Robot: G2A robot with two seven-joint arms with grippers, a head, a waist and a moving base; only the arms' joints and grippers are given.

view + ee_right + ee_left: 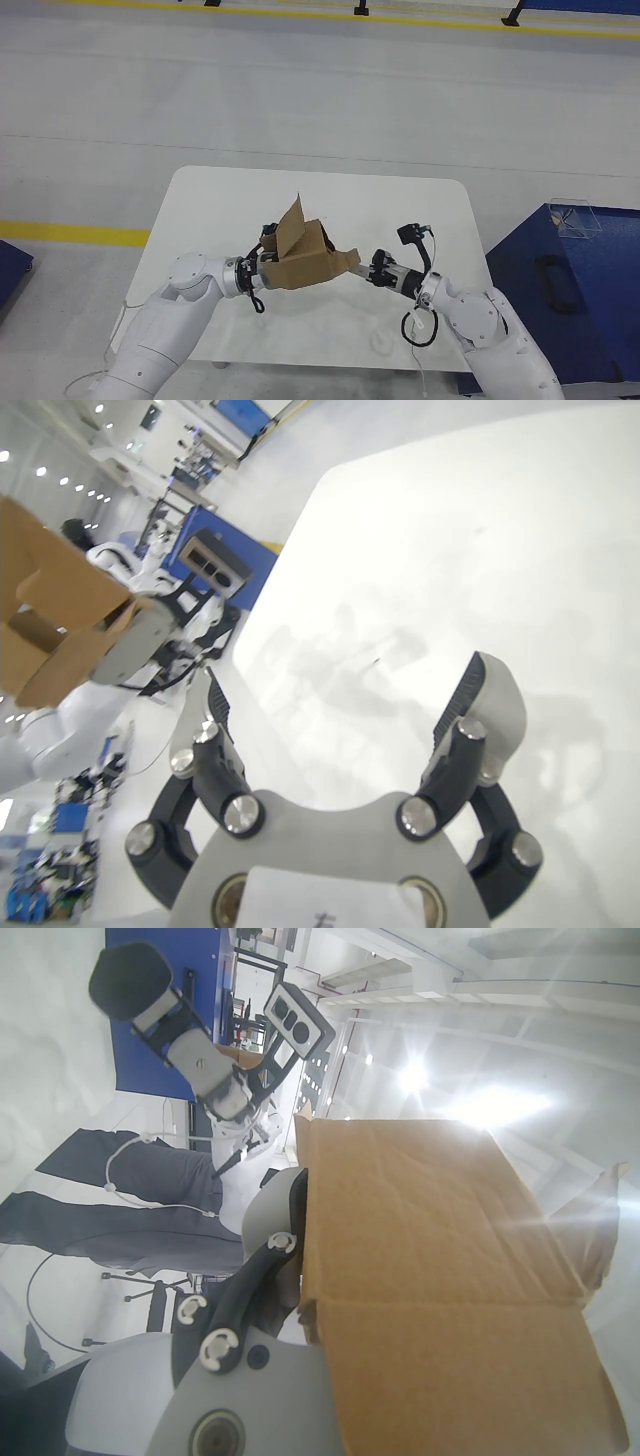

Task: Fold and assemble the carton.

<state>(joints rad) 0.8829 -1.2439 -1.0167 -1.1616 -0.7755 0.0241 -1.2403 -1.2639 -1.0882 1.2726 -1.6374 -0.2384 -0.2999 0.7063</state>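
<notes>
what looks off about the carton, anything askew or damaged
The carton is half-formed and tilted in the left end effector: one flap sticks up, another splays toward the open right end effector. Its corner edge looks slightly ragged in the left wrist view; no clear tear.

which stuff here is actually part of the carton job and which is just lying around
For the job:
- carton, gripped by the left hand
- right hand, open, next to the carton's flap
- table

Just lying about:
- blue cabinet beside the table
- clear box on top of the cabinet
</notes>
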